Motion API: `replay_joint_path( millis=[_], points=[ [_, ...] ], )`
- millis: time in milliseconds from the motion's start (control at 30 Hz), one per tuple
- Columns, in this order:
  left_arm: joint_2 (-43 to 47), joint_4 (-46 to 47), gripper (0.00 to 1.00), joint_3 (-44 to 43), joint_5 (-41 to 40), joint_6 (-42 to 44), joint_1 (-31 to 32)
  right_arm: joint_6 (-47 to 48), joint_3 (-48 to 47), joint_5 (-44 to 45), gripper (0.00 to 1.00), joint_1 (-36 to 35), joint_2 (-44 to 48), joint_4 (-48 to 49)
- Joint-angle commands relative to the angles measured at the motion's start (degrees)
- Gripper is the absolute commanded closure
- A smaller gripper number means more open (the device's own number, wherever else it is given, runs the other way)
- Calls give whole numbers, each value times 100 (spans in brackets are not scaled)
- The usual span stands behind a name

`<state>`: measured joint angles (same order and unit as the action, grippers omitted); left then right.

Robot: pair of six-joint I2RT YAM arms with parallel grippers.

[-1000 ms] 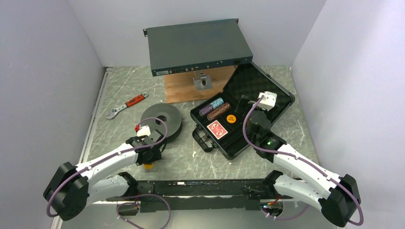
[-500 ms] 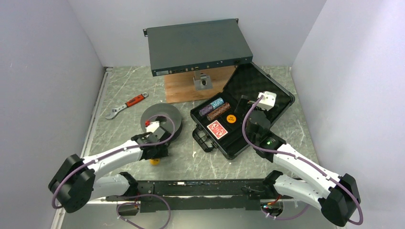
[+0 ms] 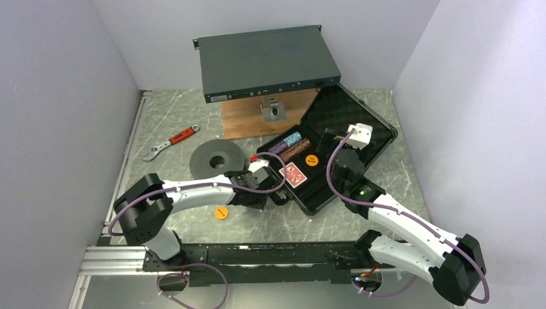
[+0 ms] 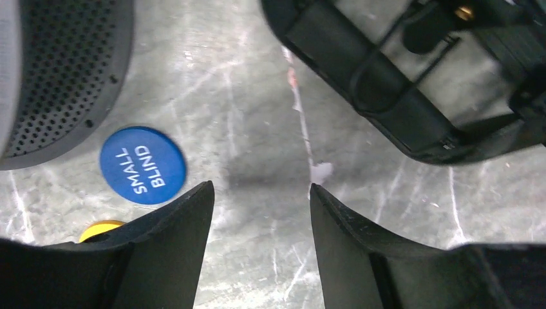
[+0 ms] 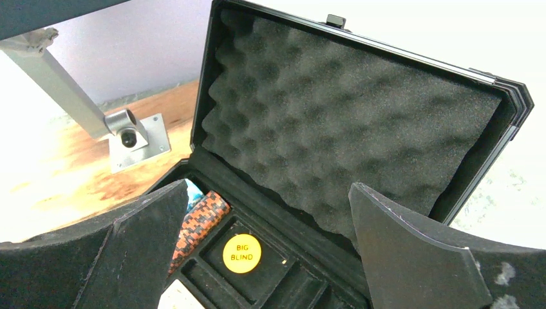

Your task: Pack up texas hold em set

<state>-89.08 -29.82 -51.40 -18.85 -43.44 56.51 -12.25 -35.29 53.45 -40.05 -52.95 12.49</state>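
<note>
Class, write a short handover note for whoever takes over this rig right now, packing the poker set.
Left tool: open, empty, low over the table beside the open case.
Right tool: open, empty, over the case.
Done: chip stacks, card deck and BIG BLIND disc sit in the case.
To do: blue SMALL BLIND disc beside the spool and orange disc lie on the table; pack them, then close the case.

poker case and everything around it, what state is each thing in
case: open, lid up
chip stacks: lying in the case
card deck: in the case, red back up
big blind disc: in the case
small blind disc: loose on the table
orange disc: loose on the table
left end effector: open, empty
right end effector: open, empty
</note>
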Motion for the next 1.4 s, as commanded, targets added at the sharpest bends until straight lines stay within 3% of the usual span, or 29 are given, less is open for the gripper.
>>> replay_joint_path(
  millis=[0,300,433,733,1100,1367],
  points=[
    [-22,-3,38,-318,67,358,286,-45,-136,7,0,24,1,118],
    [833,-437,37,-122,-557,-15,324,-49,-125,3,0,30,46,122],
    [959,-859,28,16,-950,-599,132,-55,-132,-8,0,32,44,107],
    [1185,347,28,726,-437,-324,-697,-84,-131,-37,0,33,78,66],
    [511,601,28,379,-420,287,-2332,-57,-137,-32,0,33,91,49],
    [911,888,23,613,-243,620,-3778,-101,-175,-89,0,33,16,19]
  ],
)
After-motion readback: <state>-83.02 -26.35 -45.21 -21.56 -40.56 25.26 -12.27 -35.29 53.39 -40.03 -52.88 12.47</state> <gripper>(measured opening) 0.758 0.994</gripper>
